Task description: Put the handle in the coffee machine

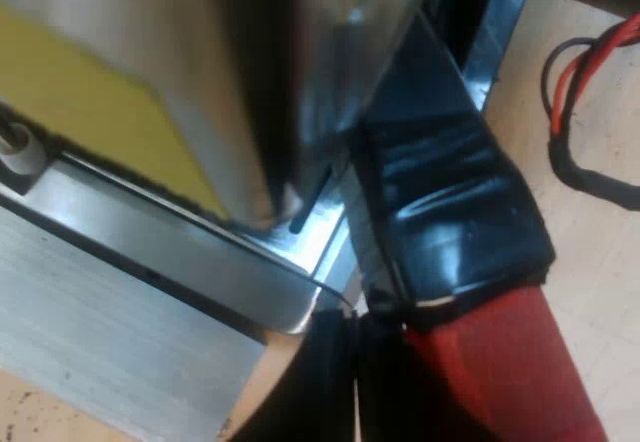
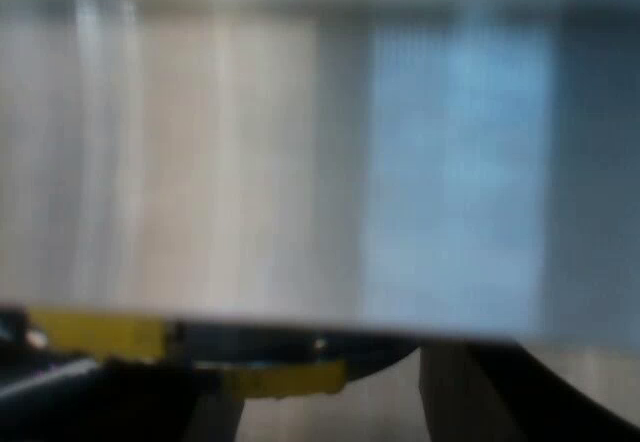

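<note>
Seating the holder: under way and, by my judgement, not finished. The holder [image 1: 450, 202] slants its dark handle up against the shiny front of the espresso machine [image 1: 200, 52]. Its metal head is hidden behind the machine's body, so I cannot tell whether it is in the socket or locked.
Done so far: the handle is up at the machine, clear of the table [image 1: 590, 282]. It sits just beside the yellow panel [image 1: 90, 102] and above the metal ledge [image 1: 180, 252] at the machine's foot.
Left to do: probably push the head home, turn it to lock, then let go. None of this can be confirmed from here.
Left gripper [image 1: 355, 392]: fingers drawn narrow and pressed on the handle where the black wrap meets the red. I read this as a firm grip on the holder.
Red end [image 1: 500, 362]: points away from the machine, close past my left fingers, over the table.
Right gripper [image 2: 320, 402]: fingers stand well apart and hold nothing.
Ahead of the right gripper: a pale surface [image 2: 300, 162], flat and very near, with a yellow strip [image 2: 100, 334] along its lower edge. It is likely part of the machine, but I cannot say which face.
</note>
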Robot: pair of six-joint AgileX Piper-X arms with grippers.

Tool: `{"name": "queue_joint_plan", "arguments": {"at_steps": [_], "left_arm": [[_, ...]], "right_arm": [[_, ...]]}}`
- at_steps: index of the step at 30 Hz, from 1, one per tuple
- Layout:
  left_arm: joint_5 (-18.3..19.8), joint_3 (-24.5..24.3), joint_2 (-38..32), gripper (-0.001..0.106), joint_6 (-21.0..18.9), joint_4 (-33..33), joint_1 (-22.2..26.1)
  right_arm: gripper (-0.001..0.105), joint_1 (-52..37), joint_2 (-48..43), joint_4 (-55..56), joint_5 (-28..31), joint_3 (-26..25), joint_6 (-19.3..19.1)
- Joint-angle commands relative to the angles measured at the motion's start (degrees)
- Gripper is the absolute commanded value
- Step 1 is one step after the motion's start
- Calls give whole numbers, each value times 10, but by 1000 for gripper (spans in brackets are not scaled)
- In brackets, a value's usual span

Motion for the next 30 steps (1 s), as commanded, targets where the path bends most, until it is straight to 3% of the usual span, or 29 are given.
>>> {"name": "queue_joint_plan", "arguments": {"at_steps": [1, 11, 18, 23, 30], "left_arm": [[28, 0, 3, 0, -8, 11, -29], [72, 11, -20, 0, -77, 19, -29], [56, 83, -86, 0, -199, -79, -29], [56, 97, -108, 0, -247, -109, -29], [79, 97, -109, 0, -274, -108, -39]], "right_arm": [[45, 0, -22, -65, -18, -17, -1], [45, 0, -22, -63, -18, -17, -1], [45, 0, -22, -62, -18, -17, -1], [45, 0, -22, -60, -18, -17, -1], [45, 0, -22, -60, -18, -17, -1]]}}
